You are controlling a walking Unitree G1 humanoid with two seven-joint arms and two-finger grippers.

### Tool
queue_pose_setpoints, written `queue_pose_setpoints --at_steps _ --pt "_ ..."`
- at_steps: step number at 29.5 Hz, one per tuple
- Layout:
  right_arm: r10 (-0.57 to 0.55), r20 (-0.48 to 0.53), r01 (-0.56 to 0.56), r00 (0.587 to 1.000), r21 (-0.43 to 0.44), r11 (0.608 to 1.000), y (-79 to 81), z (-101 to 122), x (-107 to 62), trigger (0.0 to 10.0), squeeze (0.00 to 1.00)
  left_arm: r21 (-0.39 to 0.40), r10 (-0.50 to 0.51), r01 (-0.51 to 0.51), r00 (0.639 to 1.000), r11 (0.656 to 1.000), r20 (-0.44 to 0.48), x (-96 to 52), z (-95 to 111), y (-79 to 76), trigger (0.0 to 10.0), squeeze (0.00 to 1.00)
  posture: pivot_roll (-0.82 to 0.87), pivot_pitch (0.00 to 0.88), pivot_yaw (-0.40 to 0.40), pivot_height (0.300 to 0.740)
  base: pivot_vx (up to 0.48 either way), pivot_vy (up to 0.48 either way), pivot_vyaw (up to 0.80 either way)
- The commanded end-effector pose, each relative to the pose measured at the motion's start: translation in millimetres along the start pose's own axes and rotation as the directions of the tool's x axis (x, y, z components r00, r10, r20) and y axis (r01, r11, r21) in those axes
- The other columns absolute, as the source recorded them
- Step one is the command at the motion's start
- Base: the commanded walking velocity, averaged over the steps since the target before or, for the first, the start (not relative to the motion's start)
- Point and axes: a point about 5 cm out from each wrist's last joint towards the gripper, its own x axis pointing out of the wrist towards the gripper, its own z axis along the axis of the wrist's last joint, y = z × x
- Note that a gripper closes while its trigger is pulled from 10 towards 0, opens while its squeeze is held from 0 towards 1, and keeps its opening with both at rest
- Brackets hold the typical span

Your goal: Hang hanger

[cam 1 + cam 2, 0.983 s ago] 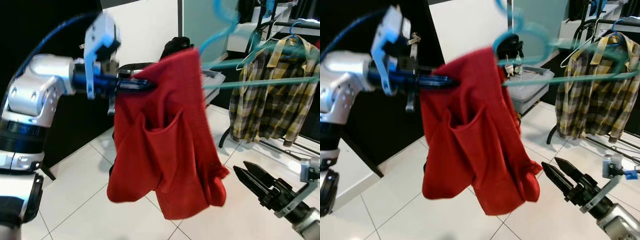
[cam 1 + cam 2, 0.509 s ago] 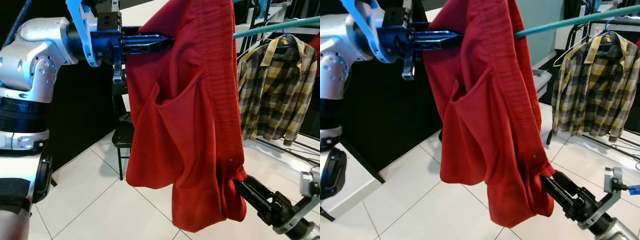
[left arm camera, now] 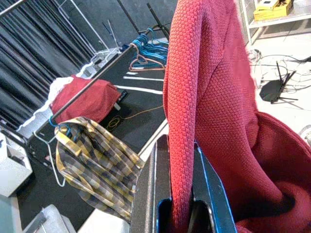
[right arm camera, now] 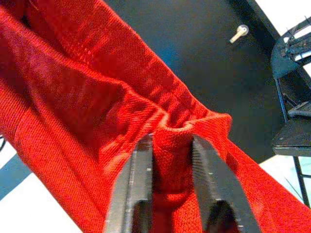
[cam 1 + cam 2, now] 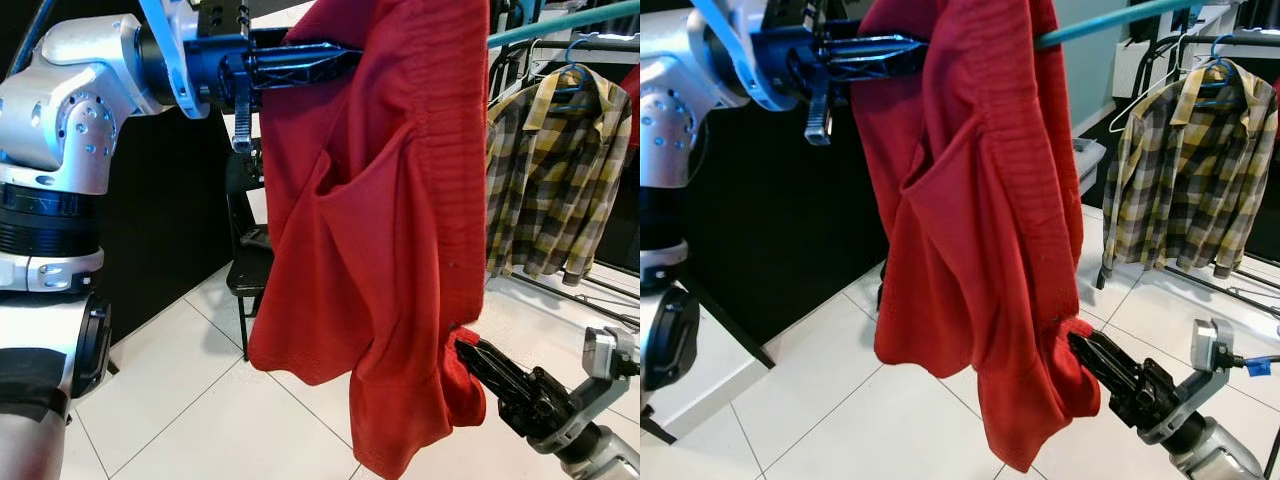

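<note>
Left gripper (image 5: 340, 58) held up high, pinching the top of a pair of red shorts (image 5: 385, 230), shorts draped on a teal hanger (image 5: 1110, 18), right gripper (image 5: 1080, 352) low down, fingers squeezing a fold at the shorts' bottom, yellow plaid shirt (image 5: 555, 170) hanging on a rack behind, white tile floor (image 5: 180, 400) below
</note>
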Motion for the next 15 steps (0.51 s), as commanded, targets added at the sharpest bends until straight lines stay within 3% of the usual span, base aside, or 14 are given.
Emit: queue_pose_setpoints --at_steps 1,9,13,15 --pt "0.025 -0.007 -0.025 1.000 0.017 1.000 2.3 -3.4 3.9 0.0 0.00 0.010 0.029 -0.029 0.999 1.000 0.045 -5.0 9.6 4.5 10.0 0.00 -0.07 0.000 0.136 0.740 0.000 0.000 0.00" --pt "0.030 0.007 -0.030 1.000 0.016 0.999 3.8 -1.8 4.1 0.0 0.00 0.008 0.029 -0.029 0.998 1.000 0.051 -6.5 10.8 6.4 10.0 0.00 -0.07 0.000 0.136 0.740 0.000 0.000 0.00" --pt "0.013 0.040 -0.012 0.999 -0.027 1.000 2.7 6.5 5.4 0.0 0.00 0.006 0.036 -0.037 0.998 0.999 0.049 -7.4 9.1 7.5 10.0 0.00 -0.08 0.000 0.137 0.740 0.000 0.000 0.00" --pt "-0.061 0.085 0.072 0.994 -0.131 0.989 -4.6 24.9 4.2 0.0 0.00 -0.013 0.086 -0.086 0.996 0.996 0.007 -14.5 -4.3 10.4 10.0 0.00 -0.08 0.000 0.141 0.740 0.000 0.000 0.00"
